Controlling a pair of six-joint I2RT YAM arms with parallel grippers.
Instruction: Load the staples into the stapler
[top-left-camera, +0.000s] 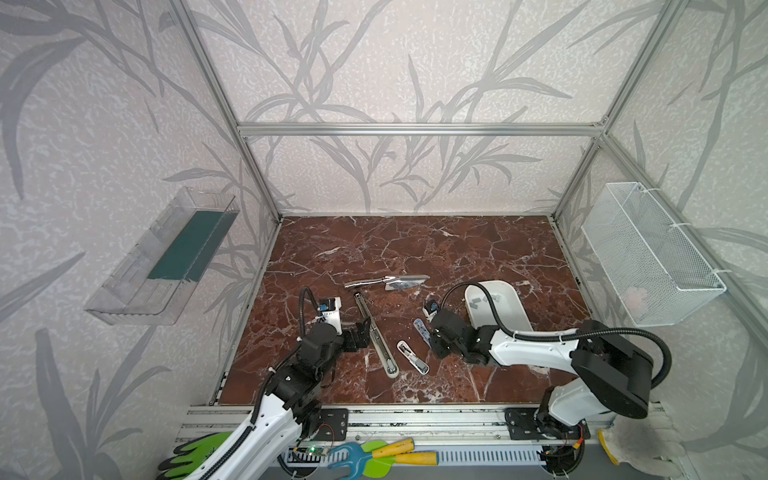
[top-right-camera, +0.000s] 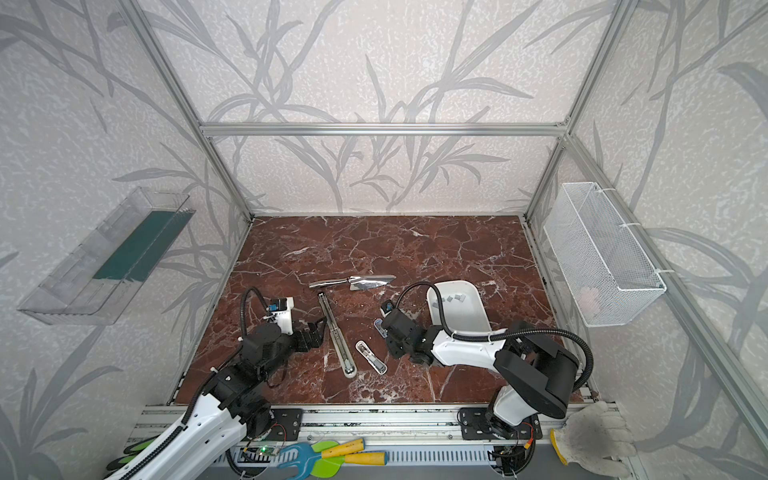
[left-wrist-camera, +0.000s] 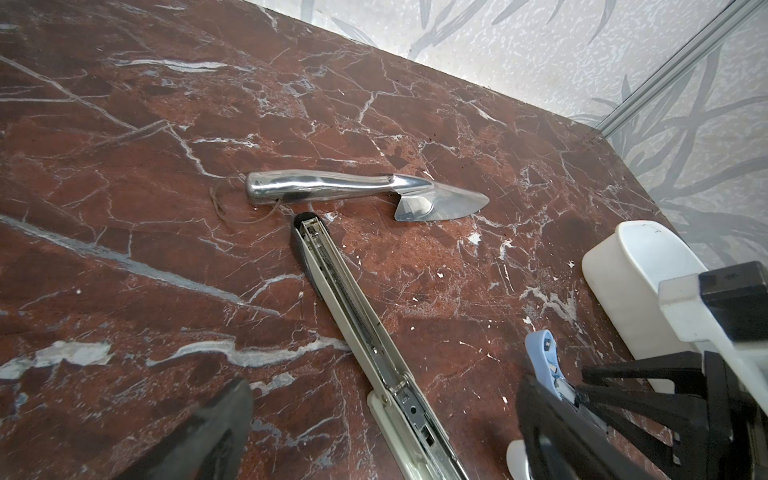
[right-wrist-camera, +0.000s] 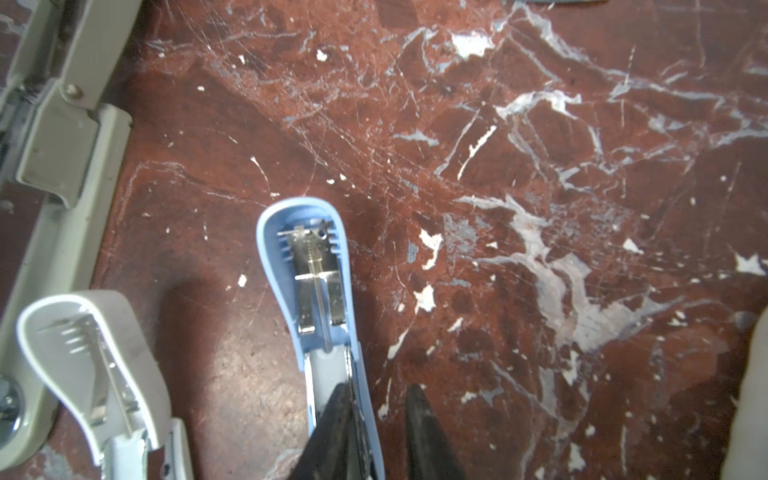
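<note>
Staples: we see grey strips (top-left-camera: 496, 297) in white tray (top-left-camera: 513, 309).
Staplers: long one (top-left-camera: 376, 336), small white (top-left-camera: 412, 356), small blue (top-left-camera: 420, 329), all lying open.

Robot lab cell here: aluminium frame (top-left-camera: 415, 129) up at twelve o'clock, leaf-print panels (top-left-camera: 374, 62), marbled bench (top-left-camera: 415, 249), arms (top-left-camera: 532, 353) bolted to a rail (top-left-camera: 415, 417) at six.

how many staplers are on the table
3. long beige stapler left of centre; small white stapler just right of its near end; small blue stapler further right, partly hidden.
</note>
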